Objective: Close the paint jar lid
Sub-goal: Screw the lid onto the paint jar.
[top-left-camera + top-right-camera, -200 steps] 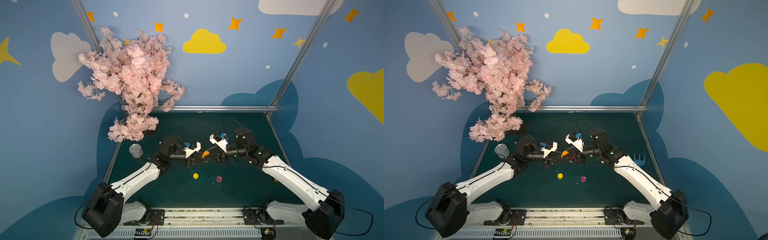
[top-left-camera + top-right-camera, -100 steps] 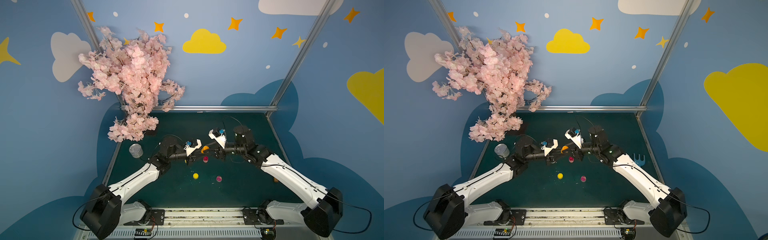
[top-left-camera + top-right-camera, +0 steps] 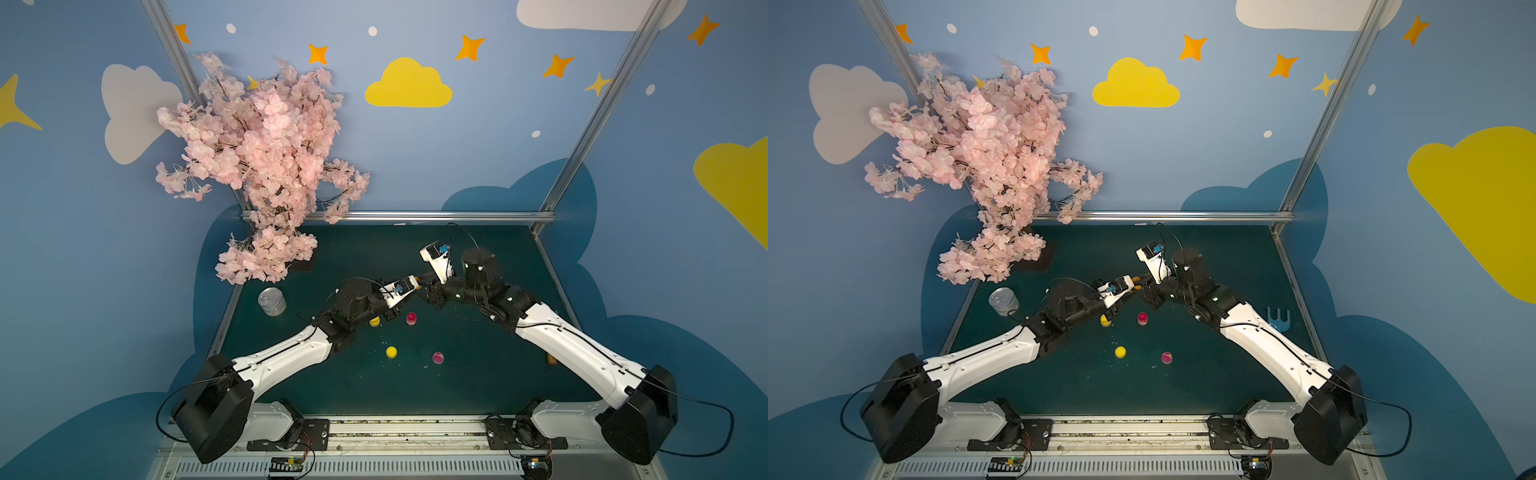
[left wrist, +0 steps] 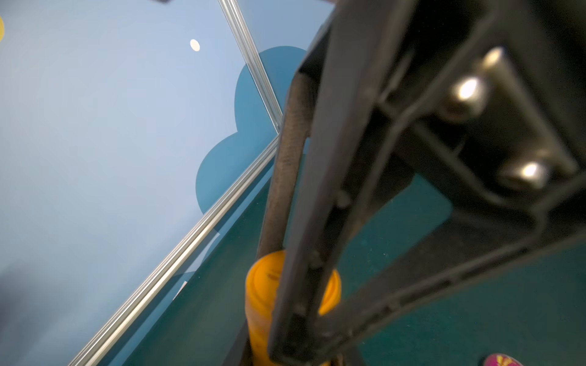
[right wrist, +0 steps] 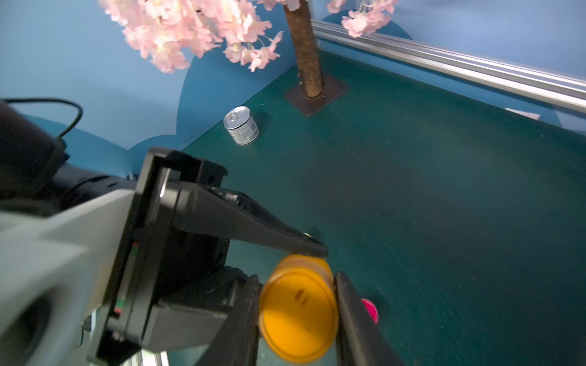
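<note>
L pincer (image 3: 417, 289) clamped on orange paint jar (image 4: 260, 301), R pincer (image 5: 297, 285) clamped on lid (image 5: 298, 320), midair

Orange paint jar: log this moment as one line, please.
left gripper: shut on orange jar | right gripper: shut on orange lid | jar: held above table | lid: on jar, tightness unclear

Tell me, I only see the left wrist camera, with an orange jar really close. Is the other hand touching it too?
Observer: Yes, the right gripper is shut on the lid of the orange jar.
Operator: Are there more jars?
Observer: Four more, jars or lids, lie on the table: two yellow pieces, two pink pieces.
Operator: Anything shiny?
Observer: A tin can stands near the blossom tree.
</note>
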